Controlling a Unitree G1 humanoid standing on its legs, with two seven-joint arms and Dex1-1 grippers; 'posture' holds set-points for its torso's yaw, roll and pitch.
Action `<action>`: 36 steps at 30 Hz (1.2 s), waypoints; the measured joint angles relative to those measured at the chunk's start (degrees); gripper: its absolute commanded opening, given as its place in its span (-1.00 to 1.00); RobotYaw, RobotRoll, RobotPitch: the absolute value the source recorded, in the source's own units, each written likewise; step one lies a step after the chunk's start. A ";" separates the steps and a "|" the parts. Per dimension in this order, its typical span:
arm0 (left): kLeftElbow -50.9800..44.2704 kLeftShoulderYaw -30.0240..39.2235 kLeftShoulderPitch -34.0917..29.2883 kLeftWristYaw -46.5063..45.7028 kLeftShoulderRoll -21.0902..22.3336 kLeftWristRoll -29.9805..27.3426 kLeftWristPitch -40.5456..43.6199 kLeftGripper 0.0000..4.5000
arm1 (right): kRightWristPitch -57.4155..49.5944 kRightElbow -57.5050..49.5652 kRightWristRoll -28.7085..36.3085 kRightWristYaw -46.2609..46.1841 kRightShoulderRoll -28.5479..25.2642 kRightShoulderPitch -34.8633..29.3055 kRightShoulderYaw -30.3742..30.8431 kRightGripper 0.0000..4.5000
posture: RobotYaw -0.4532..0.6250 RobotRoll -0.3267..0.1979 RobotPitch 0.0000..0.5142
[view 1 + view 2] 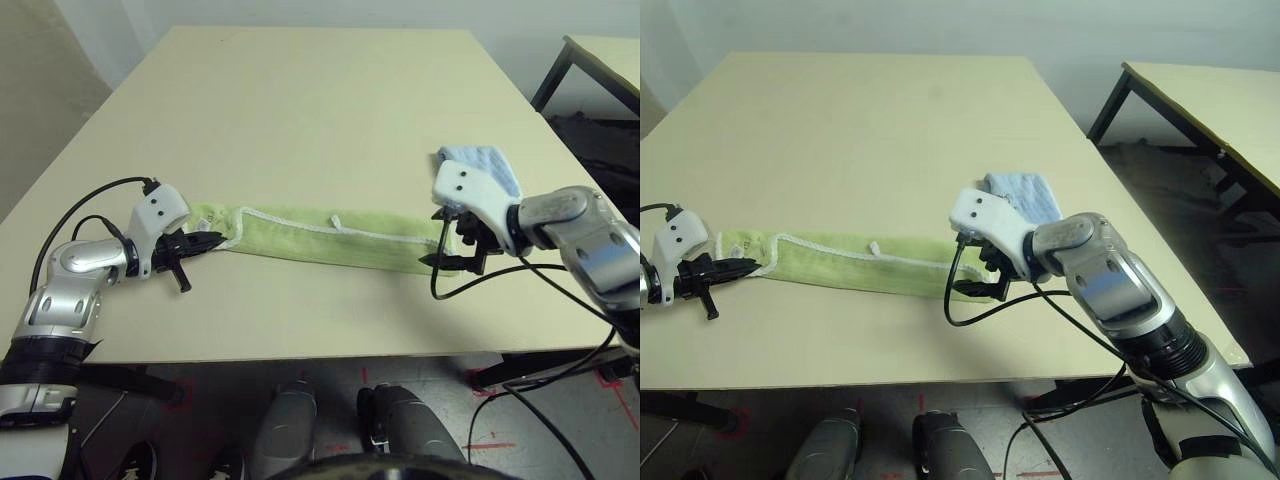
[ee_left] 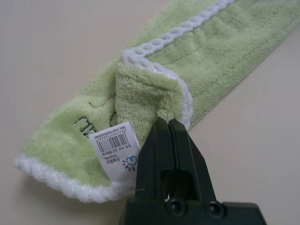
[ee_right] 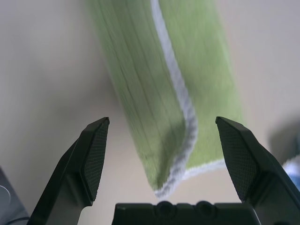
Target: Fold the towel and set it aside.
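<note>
- The towel (image 1: 330, 238) lies on the desk (image 1: 300, 110) as a long folded strip running 9 to 3 o'clock.
- Left claw (image 2: 171, 126) is clamped on its 9 o'clock corner.
- Right claw (image 3: 164, 154) stands wide apart above the 3 o'clock end, holding nothing.
- Recommended: lower squarely, pinch both layers at the edging, then carry across without dragging.

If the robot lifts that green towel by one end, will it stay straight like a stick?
Probably not. The towel is soft terry that bunches where the left gripper pinches it, so it would likely droop. It looks thin and light.
</note>
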State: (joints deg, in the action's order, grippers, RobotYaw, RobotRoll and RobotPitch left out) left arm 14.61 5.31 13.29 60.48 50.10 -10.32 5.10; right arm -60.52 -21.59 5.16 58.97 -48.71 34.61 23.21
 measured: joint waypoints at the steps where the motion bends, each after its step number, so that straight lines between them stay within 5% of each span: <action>1: -0.07 0.00 -0.08 0.00 0.00 -0.01 0.01 -1.00 | -0.43 0.42 -0.27 -0.81 0.03 -0.02 0.40 0.97 | 0.05 0.25 -0.58; 10: -0.21 0.00 -0.38 0.02 0.00 -0.03 0.02 -1.00 | -1.05 5.32 -1.72 -4.82 0.92 0.04 2.86 0.97 | 0.06 0.25 -0.59; 13: -0.21 0.00 -0.38 0.04 0.00 -0.05 0.00 -1.00 | -2.36 5.42 -1.24 -4.88 1.37 0.15 2.88 0.78 | 0.07 0.25 -0.59; 24: 0.82 0.00 -0.36 0.50 0.00 -0.08 -1.33 -1.00 | -6.01 3.61 1.70 -4.21 1.35 0.79 3.16 -0.99 | 0.06 0.25 -0.58; 33: 4.71 0.01 1.59 1.67 0.38 -0.02 -3.17 -1.00 | -5.93 2.16 3.70 -1.69 -3.14 1.11 3.24 -0.99 | 0.05 0.25 -0.60; 36: 8.54 0.01 3.54 2.27 2.22 0.94 -5.20 -0.70 | -5.83 2.26 4.65 -1.17 -3.14 2.04 2.80 -1.00 | 0.06 0.25 -0.60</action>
State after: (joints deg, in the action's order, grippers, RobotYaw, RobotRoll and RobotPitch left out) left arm 23.14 5.32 16.83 62.75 52.32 -9.39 -0.10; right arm -66.35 -19.32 9.80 57.80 -51.85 36.65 26.01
